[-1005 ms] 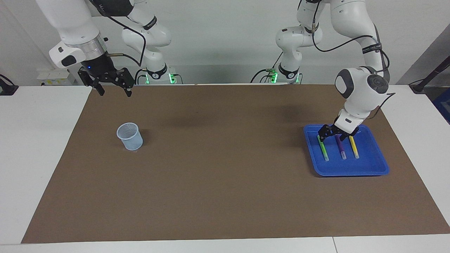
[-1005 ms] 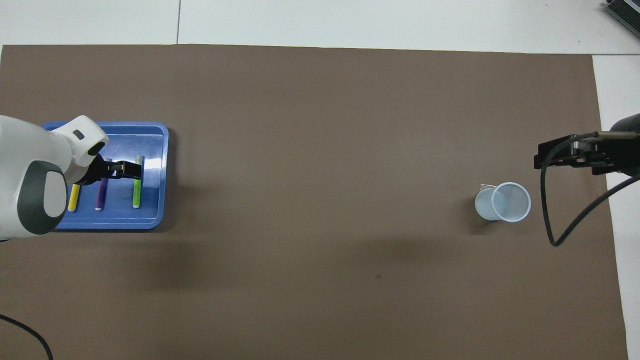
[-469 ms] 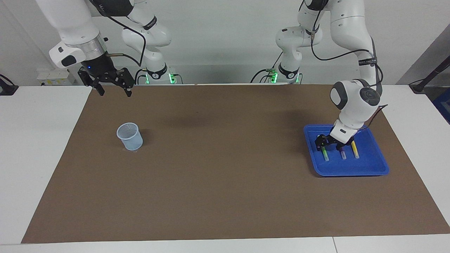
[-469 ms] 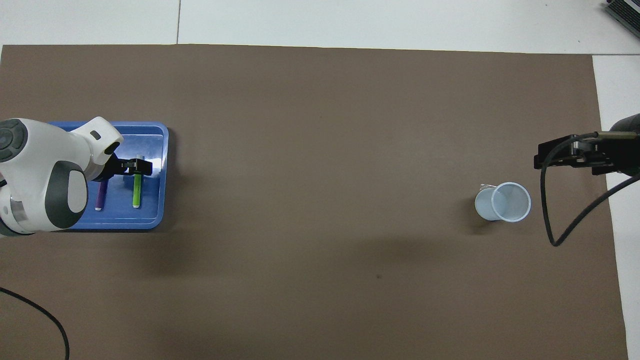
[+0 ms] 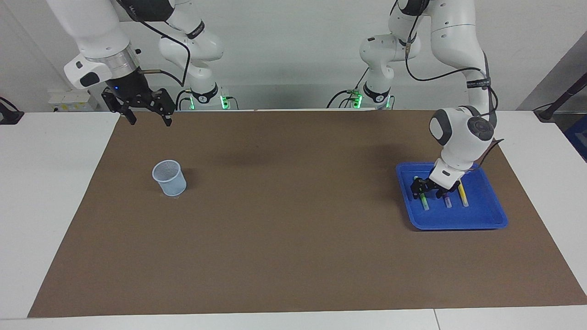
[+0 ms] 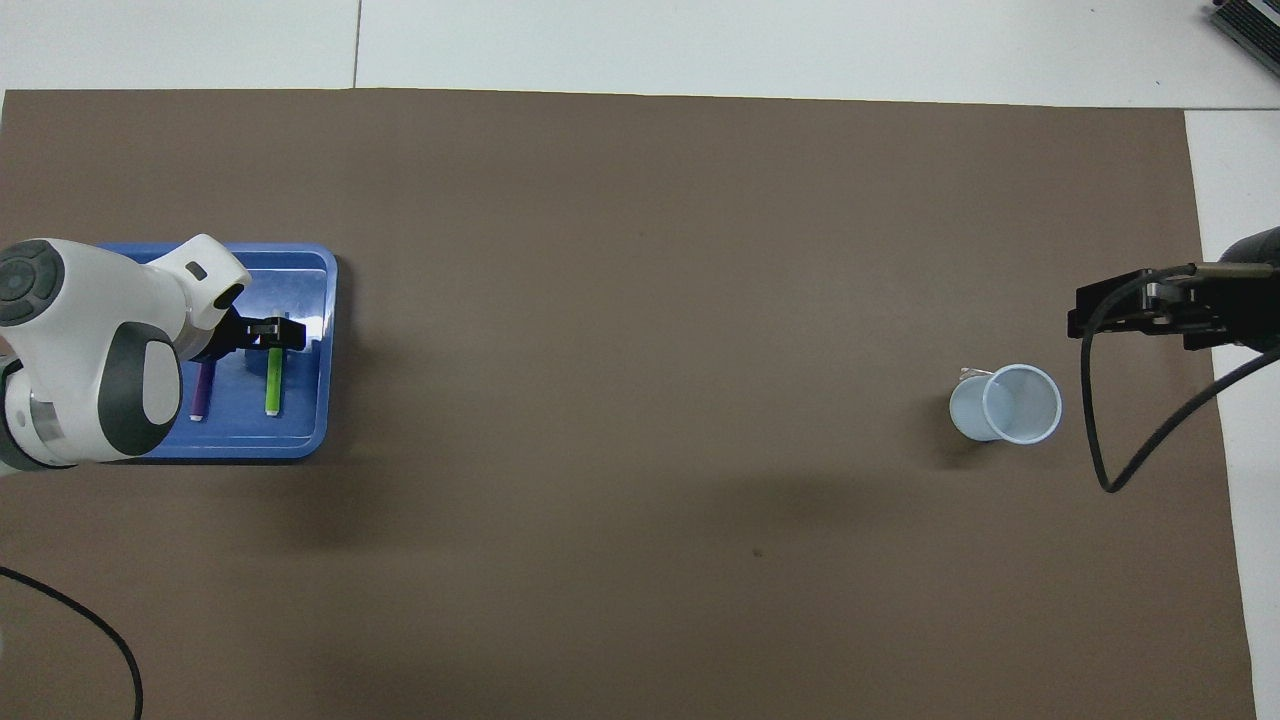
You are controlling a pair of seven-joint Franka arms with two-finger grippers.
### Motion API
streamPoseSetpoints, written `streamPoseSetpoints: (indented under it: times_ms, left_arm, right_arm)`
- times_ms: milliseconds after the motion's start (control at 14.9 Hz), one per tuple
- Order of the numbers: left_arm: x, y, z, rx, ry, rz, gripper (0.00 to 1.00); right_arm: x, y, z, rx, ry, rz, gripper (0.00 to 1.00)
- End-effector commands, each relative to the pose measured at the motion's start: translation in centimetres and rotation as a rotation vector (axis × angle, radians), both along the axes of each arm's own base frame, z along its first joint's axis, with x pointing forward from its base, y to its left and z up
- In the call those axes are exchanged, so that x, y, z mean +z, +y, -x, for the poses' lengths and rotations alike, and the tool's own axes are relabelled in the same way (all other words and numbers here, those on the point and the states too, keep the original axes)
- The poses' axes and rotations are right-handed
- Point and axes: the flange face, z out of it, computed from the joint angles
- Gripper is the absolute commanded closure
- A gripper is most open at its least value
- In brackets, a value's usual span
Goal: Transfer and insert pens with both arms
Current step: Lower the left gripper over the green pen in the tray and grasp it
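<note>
Three pens lie side by side in a blue tray at the left arm's end of the table: a green pen, a purple pen and a yellow pen. In the overhead view the left arm hides the yellow one. My left gripper is down in the tray at the green pen's end farther from the robots. My right gripper hangs open and empty over the mat's edge at the right arm's end, waiting.
A pale translucent cup stands upright on the brown mat toward the right arm's end. A black cable loops down from the right wrist beside the cup. White table borders the mat.
The left arm has come down into the tray, bringing its gripper low onto the green pen; over the last half second it barely moved. The right arm has stayed still.
</note>
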Motion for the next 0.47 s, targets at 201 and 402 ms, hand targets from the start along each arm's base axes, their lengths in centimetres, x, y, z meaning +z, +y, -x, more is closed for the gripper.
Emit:
streamPoseSetpoints:
  times_ms: [201,402]
  left_arm:
    - [-1.40,-0.07,0.22,-0.009,-0.028,0.003,0.54]
    - [-1.50,-0.07,0.30,-0.005,-0.023,0.004,0.84]
  right_arm:
    - [-0.03,-0.34,0.50,0.011,-0.012,0.012,0.00]
    - [0.05,-0.35,0.55,0.011,-0.014,0.012,0.00]
